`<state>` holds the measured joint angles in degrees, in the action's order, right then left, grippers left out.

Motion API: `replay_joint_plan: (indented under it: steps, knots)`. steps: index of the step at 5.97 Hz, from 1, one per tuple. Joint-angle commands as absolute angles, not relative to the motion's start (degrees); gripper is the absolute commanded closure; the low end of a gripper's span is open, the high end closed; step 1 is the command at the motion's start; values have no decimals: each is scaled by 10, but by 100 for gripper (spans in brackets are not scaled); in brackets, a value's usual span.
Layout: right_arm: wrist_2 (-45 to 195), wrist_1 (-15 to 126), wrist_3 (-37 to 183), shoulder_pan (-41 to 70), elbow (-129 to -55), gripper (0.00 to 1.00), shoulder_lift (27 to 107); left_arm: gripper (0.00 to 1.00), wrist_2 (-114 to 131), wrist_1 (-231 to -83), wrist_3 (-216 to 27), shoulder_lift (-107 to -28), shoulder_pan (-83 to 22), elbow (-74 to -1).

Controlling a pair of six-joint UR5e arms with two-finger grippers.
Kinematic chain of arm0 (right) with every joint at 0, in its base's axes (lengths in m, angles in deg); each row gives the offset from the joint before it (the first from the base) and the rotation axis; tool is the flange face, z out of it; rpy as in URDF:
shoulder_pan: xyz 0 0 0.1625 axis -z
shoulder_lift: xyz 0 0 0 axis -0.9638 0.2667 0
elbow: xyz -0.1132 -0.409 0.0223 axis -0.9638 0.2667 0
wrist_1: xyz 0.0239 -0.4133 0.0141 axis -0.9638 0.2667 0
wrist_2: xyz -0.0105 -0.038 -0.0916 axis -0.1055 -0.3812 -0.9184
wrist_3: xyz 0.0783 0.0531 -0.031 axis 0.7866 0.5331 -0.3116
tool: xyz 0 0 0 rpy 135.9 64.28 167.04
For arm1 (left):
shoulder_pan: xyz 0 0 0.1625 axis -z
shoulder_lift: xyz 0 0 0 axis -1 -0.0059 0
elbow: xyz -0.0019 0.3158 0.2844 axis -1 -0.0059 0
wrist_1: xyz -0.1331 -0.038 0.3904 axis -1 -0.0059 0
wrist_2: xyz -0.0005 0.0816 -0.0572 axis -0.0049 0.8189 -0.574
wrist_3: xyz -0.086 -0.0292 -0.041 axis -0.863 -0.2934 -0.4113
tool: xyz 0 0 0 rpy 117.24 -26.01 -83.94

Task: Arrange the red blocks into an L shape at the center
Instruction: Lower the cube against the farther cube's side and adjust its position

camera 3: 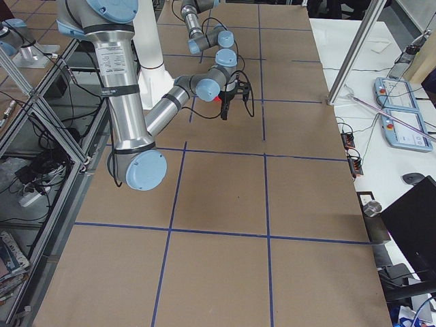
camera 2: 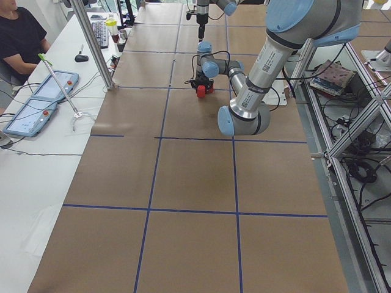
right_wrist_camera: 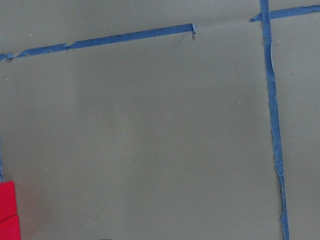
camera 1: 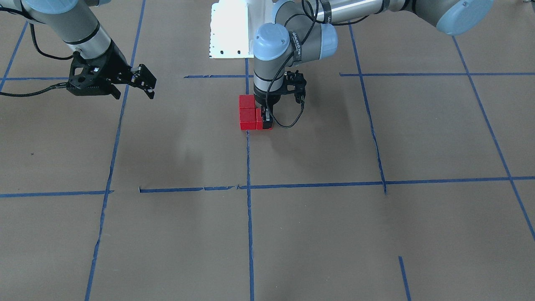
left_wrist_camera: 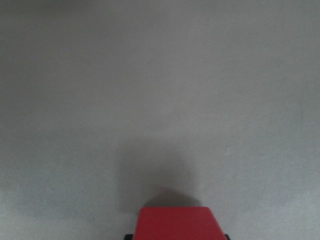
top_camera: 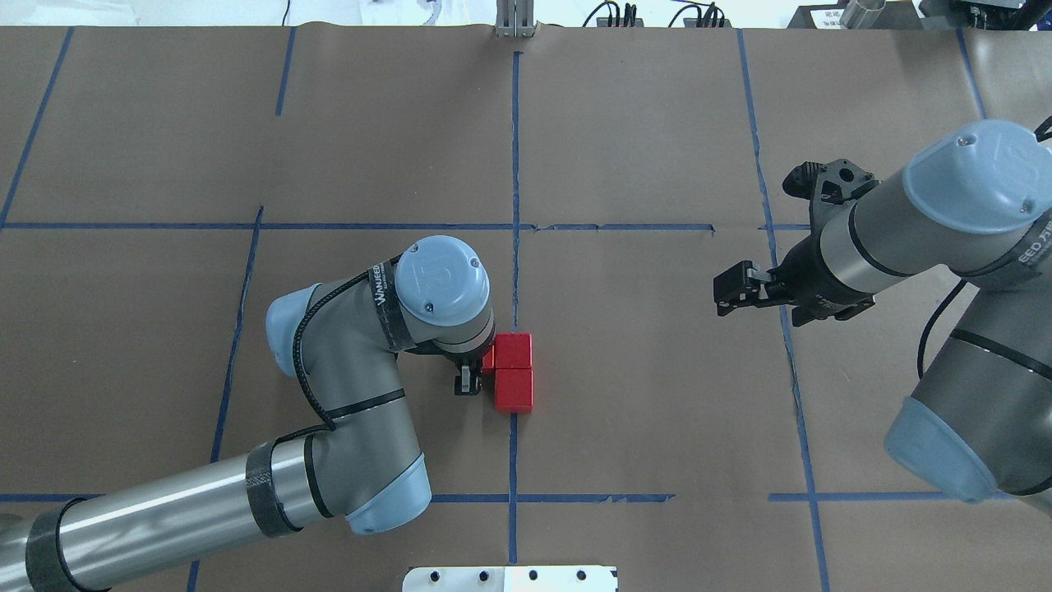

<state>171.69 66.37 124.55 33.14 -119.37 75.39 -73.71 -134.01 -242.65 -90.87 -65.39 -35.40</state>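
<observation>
Two red blocks (top_camera: 514, 351) (top_camera: 514, 390) lie touching in a column on the long blue tape line (top_camera: 515, 271) of the brown centre square. The third red block (top_camera: 488, 359) sits against the far one's left side, mostly hidden under my left wrist. In the front view the three blocks (camera 1: 247, 112) form an L. My left gripper (camera 1: 266, 120) stands upright on the table, shut on the third block (camera 1: 270, 125), which fills the bottom of the left wrist view (left_wrist_camera: 174, 223). My right gripper (top_camera: 727, 293) hangs open and empty, off to the right above the paper.
The white robot base (camera 1: 230, 29) is at the table's near edge behind the blocks. Blue tape grid lines (camera 1: 317, 184) cross the brown paper. The right wrist view shows two red blocks at its lower left edge (right_wrist_camera: 6, 210). An operator (camera 2: 21, 36) sits beside the table.
</observation>
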Motion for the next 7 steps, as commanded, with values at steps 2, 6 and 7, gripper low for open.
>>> replay_joint_plan:
  steps: [2,6,7]
  knots:
    - [1718,664,1246,331,-1194,0,753,0,-738,-1341,-2425,-908,-655,-353]
    - [1725,664,1245,329,-1205,0,755,0,-780,-1324,-2373,-897,-636,-416]
    - [1727,664,1243,318,-1206,0,763,0,-784,-1274,-2329,-896,-626,-461]
